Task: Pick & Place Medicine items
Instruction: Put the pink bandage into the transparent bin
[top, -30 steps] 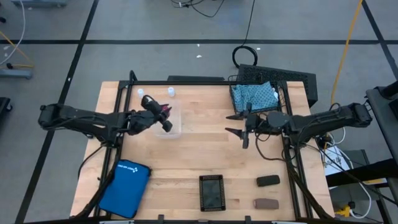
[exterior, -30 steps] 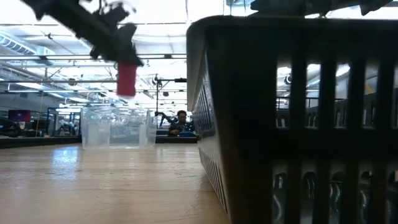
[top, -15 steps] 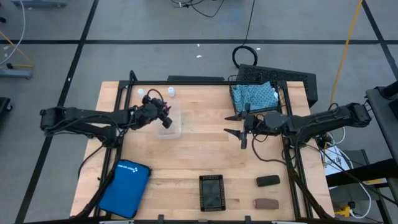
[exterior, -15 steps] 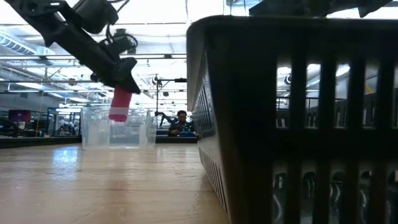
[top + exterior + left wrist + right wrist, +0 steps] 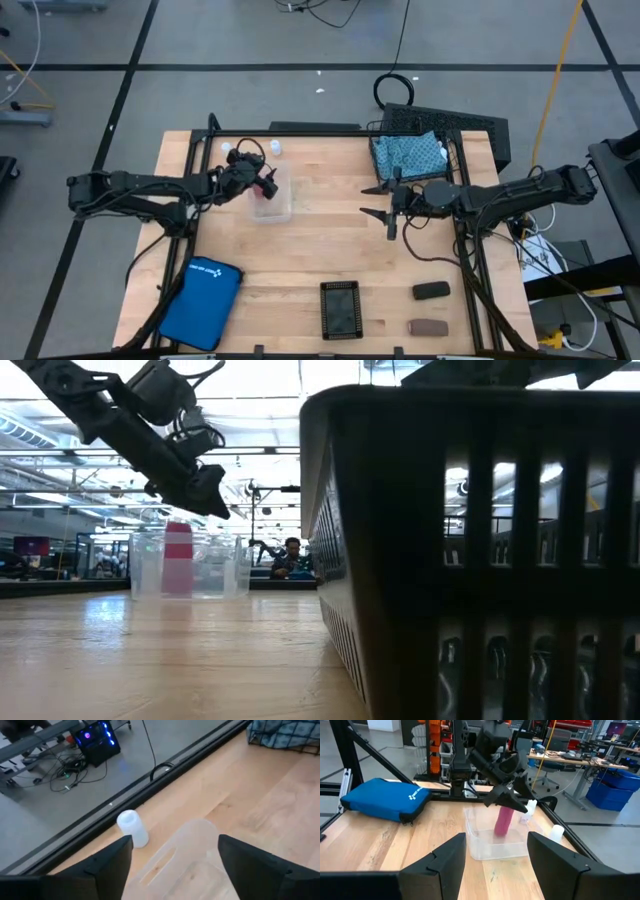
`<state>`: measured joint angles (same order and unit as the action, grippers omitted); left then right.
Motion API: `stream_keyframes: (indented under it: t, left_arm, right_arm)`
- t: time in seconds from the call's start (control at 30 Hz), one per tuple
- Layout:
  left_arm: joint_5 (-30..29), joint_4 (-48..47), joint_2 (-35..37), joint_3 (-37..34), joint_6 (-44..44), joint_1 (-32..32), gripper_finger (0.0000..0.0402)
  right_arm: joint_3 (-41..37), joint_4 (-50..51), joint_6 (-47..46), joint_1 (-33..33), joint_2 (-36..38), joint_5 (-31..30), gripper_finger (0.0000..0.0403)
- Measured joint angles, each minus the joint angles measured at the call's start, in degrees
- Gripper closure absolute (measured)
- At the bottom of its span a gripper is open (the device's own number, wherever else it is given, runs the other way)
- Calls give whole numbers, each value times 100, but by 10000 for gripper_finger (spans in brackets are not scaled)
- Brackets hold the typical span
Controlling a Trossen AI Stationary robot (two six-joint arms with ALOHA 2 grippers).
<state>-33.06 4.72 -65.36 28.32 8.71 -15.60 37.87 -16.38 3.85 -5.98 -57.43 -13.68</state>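
Observation:
The pink block (image 5: 503,821) stands nearly upright on its lower end in the clear container (image 5: 271,197) at the table's far left, also seen in the low view (image 5: 178,558). My left gripper (image 5: 265,183) hangs open just above it, with nothing between its fingers (image 5: 175,851). My right gripper (image 5: 386,206) hovers open and empty over the table's middle right. White vials (image 5: 275,147) (image 5: 133,827) stand beyond the container. A teal pouch (image 5: 408,152) lies in the far black basket. The black block (image 5: 431,290) and brown block (image 5: 428,327) lie near right.
A bright blue zip case (image 5: 203,300) lies at the near left corner. A black slotted basket (image 5: 340,308) stands at the near edge and fills much of the low view (image 5: 470,560). Bare wood lies between the container and my right gripper.
My left gripper has come down a little toward the far left edge and tipped, lowering the pink block into the clear container. It has opened and let go. The block now stands on the container's floor.

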Motion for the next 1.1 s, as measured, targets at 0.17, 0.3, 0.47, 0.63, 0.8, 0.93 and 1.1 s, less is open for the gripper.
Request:
stream_keyframes:
  t: [0.17,0.3,0.47,0.63,0.8,0.93,1.1]
  left_arm:
    - [58,256,2,0,27,-30,72]
    - [305,262,33,0,58,31,70]
    - [187,-376,551,211,109,389,82]
    - [-575,-2651,917,1020,803,753,101]
    - [-931,-4573,918,1270,2171,763,120]
    - [-927,-5016,719,1069,2999,709,131]
    - [-785,-4685,354,849,3122,689,135]
  right_arm:
    - [0,54,-12,-16,0,3,202]
    - [0,60,-15,-59,0,3,202]
    - [0,126,-15,-129,0,9,202]
    - [0,183,-17,-125,0,10,202]
    - [0,172,-15,-125,0,10,202]
    - [0,170,-7,-125,0,10,202]
    - [0,170,1,-125,0,7,202]
